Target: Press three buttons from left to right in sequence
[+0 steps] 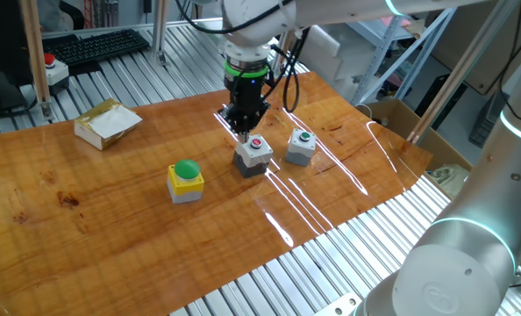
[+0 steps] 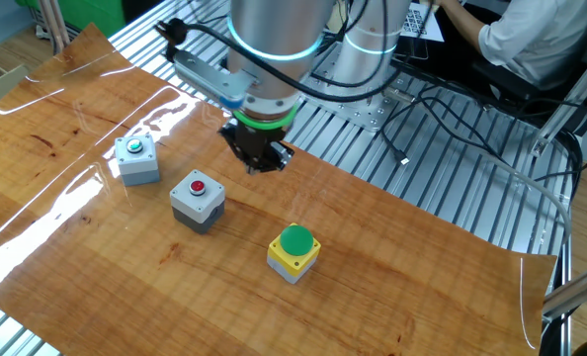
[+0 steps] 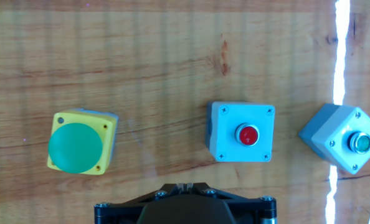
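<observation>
I see the three box-shaped button units in a row on the glossy wooden table: the yellow-topped box with the big green dome at the left, the grey box with the small red button in the middle, and the grey box with the small green button, turned slightly askew, at the right. My black hand hangs above the table beside the red-button box, not touching it. Its fingers stand together.

A wooden tabletop holds an open cardboard box; behind it sit a black keyboard and 1 red mushroom button.
</observation>
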